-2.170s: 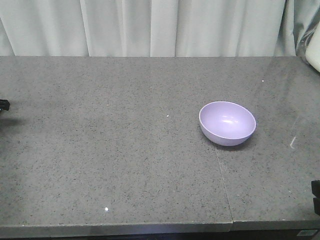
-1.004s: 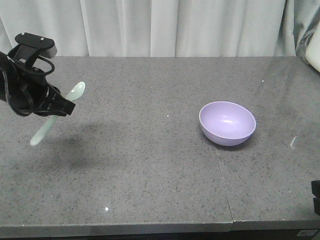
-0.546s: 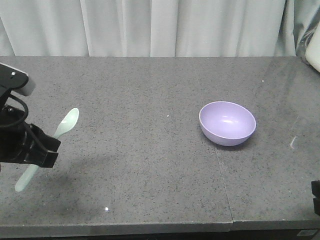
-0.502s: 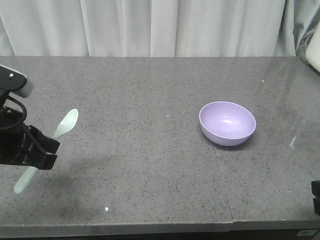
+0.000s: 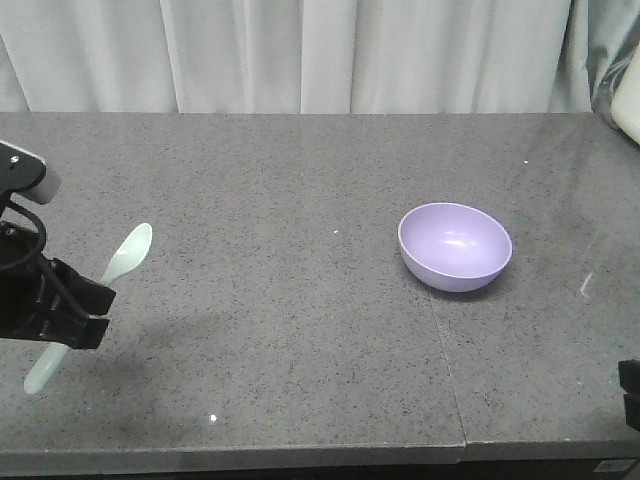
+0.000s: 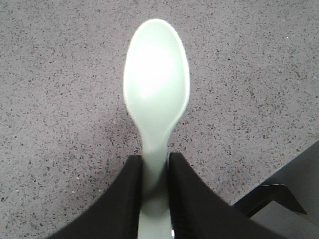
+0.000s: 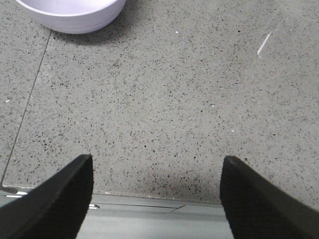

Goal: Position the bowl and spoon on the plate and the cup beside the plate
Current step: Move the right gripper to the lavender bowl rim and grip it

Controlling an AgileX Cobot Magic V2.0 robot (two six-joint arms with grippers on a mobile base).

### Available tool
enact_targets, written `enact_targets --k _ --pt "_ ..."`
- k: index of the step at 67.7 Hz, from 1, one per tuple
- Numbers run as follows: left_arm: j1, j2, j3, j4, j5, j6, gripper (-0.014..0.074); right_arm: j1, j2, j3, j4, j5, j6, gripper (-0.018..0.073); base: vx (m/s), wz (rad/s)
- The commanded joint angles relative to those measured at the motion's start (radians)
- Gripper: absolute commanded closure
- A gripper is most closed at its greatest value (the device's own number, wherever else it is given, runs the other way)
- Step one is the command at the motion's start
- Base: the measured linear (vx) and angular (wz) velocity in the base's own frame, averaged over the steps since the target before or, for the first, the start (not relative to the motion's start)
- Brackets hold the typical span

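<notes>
Your right gripper (image 7: 157, 162) hangs spread above the counter (image 5: 280, 180) near its front edge, with the one bowl (image 5: 455, 245) upright beyond it. Your left gripper (image 6: 154, 158) pinches the one spoon (image 6: 157, 84) by its handle, tilted, well apart from the bowl.

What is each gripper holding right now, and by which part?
The left gripper clamps the spoon by its handle, about midway along, with the oval end free. The right gripper is open and holds nothing.
</notes>
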Motion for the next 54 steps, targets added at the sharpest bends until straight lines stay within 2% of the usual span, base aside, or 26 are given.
enact_targets --k 1,14,24,33,45,54 --pt "-0.006 -0.02 -0.025 -0.023 -0.05 0.0 0.0519 -0.005 0.004 -0.034 -0.005 -0.06 -0.009 0.0032 0.0 0.0" --pt "-0.006 -0.02 -0.025 -0.023 -0.05 0.0 0.0519 -0.005 0.004 -0.034 0.001 -0.061 -0.009 0.0032 0.0 0.0" --pt "-0.006 -0.02 -0.025 -0.023 -0.05 0.0 0.0519 -0.005 0.049 -0.074 0.055 -0.065 -0.032 0.0039 0.0 0.0" --pt "-0.006 -0.02 -0.025 -0.023 -0.05 0.0 0.0519 -0.005 0.171 -0.189 0.109 -0.044 -0.08 0.0043 0.0 0.0" --pt "-0.006 -0.02 -0.025 -0.023 -0.05 0.0 0.0519 -0.005 0.388 -0.374 0.174 -0.017 -0.092 0.0043 0.0 0.0" --pt "-0.006 -0.02 -0.025 -0.023 -0.05 0.0 0.0519 -0.005 0.543 -0.523 0.189 0.027 -0.091 0.0043 0.0 0.0"
